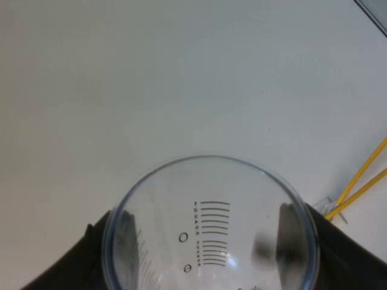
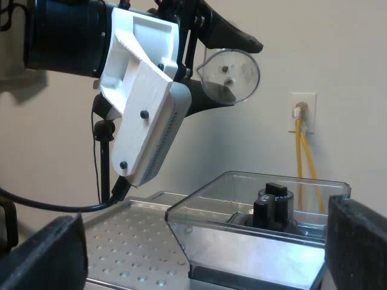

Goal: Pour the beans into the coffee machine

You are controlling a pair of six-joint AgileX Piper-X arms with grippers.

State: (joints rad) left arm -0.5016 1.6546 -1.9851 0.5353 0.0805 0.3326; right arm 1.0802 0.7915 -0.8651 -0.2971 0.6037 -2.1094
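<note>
- My left hand (image 1: pixel 208 238) pinches the measuring glass (image 1: pixel 211 181), tipped on its side high above the bean hopper (image 2: pixel 242 199), apparently for pouring.
- My right hand (image 2: pixel 199 254), spread, hovers beside the hopper, clear of the pour.

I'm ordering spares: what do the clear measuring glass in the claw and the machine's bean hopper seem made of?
Clear round measuring glass: probably glossy transparent plastic, though glass is possible; black printed scale marks show through it. Clear angular bean hopper: likely transparent plastic with a smooth shine; its black knob shows through the wall.
</note>
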